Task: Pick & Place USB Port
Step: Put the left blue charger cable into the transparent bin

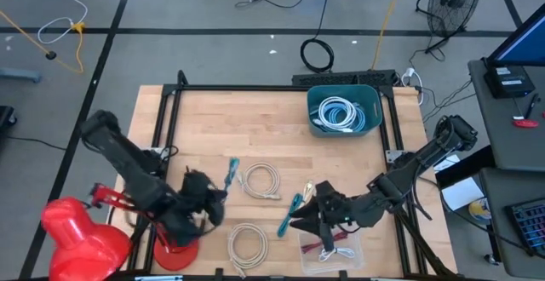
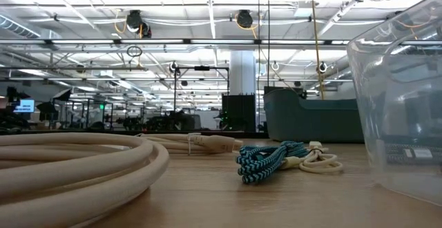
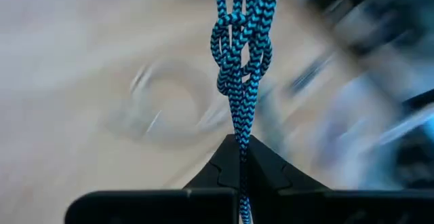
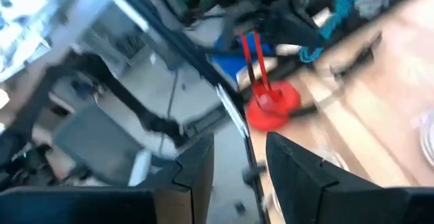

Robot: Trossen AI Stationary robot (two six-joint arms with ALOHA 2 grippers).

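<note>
A blue-and-black braided cable (image 3: 241,54), tied in a knotted bundle, is in my left gripper (image 3: 241,151), which is shut on it near the table's near-left part (image 1: 211,197). The cable (image 1: 232,174) runs out beyond the fingers toward the far right. A second blue braided cable (image 1: 288,215) lies on the table (image 2: 266,160) just left of my right gripper (image 1: 300,221). That gripper is open (image 4: 239,157), with nothing between its fingers. A teal bin (image 1: 343,111) holding white cables stands at the far right. My left gripper pinches the blue braided cable between its two fingers, at a strand just below the knotted bundle (image 3: 241,132). The strand runs along the fingers and on past their tips. Whether the far end rests on the table cannot be told.
Two white cable coils lie mid-table (image 1: 261,181) and at the near edge (image 1: 247,243). A clear plastic container (image 1: 330,245) holding a red cable sits under the right arm. A red stand (image 1: 174,251) is by the left arm. A black frame (image 1: 281,87) borders the table.
</note>
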